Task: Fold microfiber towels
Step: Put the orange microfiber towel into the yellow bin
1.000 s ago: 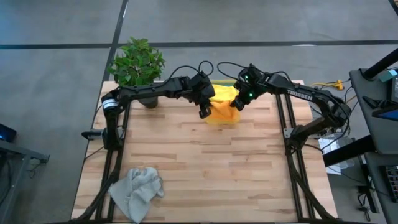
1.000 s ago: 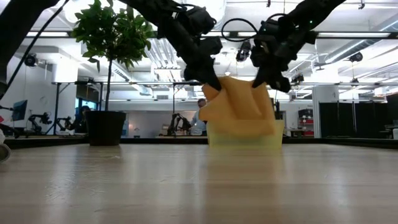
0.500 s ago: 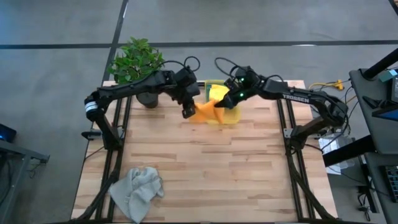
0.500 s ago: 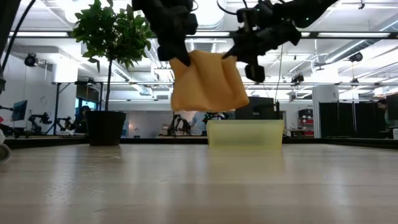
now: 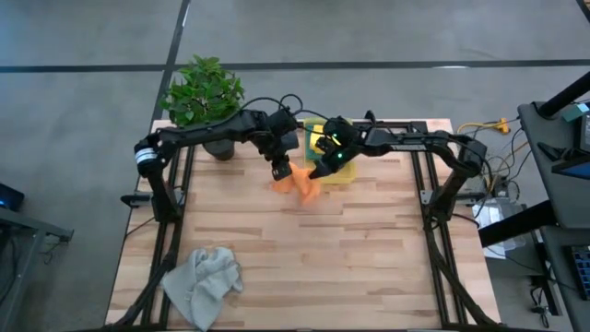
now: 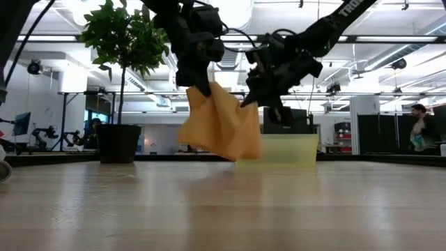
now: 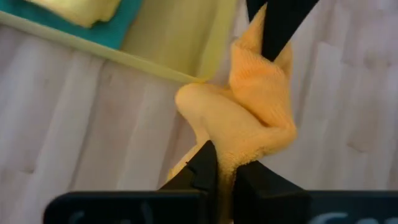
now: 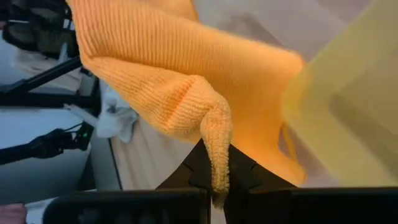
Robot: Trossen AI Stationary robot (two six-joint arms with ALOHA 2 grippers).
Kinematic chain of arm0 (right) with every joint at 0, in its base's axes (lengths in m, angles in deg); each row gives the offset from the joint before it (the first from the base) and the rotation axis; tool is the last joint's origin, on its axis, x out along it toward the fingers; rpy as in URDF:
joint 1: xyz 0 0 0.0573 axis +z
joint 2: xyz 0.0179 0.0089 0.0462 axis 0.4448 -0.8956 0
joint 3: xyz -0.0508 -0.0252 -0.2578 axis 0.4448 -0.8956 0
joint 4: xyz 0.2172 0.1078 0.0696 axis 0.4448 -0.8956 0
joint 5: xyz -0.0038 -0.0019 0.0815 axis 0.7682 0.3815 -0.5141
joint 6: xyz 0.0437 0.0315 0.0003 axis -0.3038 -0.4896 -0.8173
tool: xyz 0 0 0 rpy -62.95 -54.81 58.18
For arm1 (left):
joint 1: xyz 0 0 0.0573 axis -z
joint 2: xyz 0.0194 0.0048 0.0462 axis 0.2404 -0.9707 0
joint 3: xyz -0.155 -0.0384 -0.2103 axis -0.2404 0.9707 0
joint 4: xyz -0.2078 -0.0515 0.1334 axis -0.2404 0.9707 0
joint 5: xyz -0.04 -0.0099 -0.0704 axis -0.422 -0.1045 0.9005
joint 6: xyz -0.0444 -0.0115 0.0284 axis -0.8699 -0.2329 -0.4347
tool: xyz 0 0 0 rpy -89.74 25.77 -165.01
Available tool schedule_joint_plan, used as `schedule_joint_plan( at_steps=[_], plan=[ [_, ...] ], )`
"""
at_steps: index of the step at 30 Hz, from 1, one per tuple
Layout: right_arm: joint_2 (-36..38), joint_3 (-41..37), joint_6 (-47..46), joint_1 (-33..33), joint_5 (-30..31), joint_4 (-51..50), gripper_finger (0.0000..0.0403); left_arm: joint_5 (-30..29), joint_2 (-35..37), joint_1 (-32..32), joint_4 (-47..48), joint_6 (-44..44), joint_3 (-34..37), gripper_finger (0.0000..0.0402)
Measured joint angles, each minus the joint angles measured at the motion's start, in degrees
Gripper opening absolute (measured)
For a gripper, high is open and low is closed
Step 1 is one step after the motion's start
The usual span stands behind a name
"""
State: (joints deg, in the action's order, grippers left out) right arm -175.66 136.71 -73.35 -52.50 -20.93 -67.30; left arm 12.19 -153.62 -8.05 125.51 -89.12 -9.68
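Orange towel [image 6: 219, 129], carried between my two arms above the table [image 5: 304, 267]. Going near to far: a grey towel [image 5: 203, 284] lies crumpled at the near left corner, untouched and well apart from the work. Toward the far edge, around its middle, I hold the orange towel off the wood; its lowest fold hangs close to the surface, and I cannot tell whether it touches. My left gripper [image 5: 280, 170] has its jaws clamped together on one upper corner, seen in the left wrist view as cloth pinched between the fingers [image 7: 208, 171]. My right gripper [image 5: 316, 170] is likewise closed on another corner, the cloth draping over its fingers [image 8: 239, 171]. I judge that two separate corners are held so the square hangs open enough to be spread flat before folding.

Just beyond the towel, at the far edge, stands the yellow bin [image 6: 284, 149]. It holds a teal towel [image 7: 93, 23] with a yellow towel [image 7: 78, 7] lying on it. A potted plant [image 5: 203, 97] occupies the far left corner.
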Motion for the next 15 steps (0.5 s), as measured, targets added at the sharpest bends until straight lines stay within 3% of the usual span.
schedule_joint_plan(
  at_steps=[6,11,15],
  plan=[
    [-0.09,0.01,3.44,-3.53,1.47,-2.77,0.0008,-2.91,-0.08,-0.27,-0.05,0.31,0.00,0.0084],
    [0.08,0.03,7.40,-5.90,5.58,-8.02,0.0008,-3.18,0.10,-0.32,-0.05,1.15,0.00,0.0157],
    [0.08,0.03,11.30,-6.79,10.02,-12.25,0.0008,-3.16,0.10,-0.32,-0.05,1.13,0.00,0.0190]
  ],
)
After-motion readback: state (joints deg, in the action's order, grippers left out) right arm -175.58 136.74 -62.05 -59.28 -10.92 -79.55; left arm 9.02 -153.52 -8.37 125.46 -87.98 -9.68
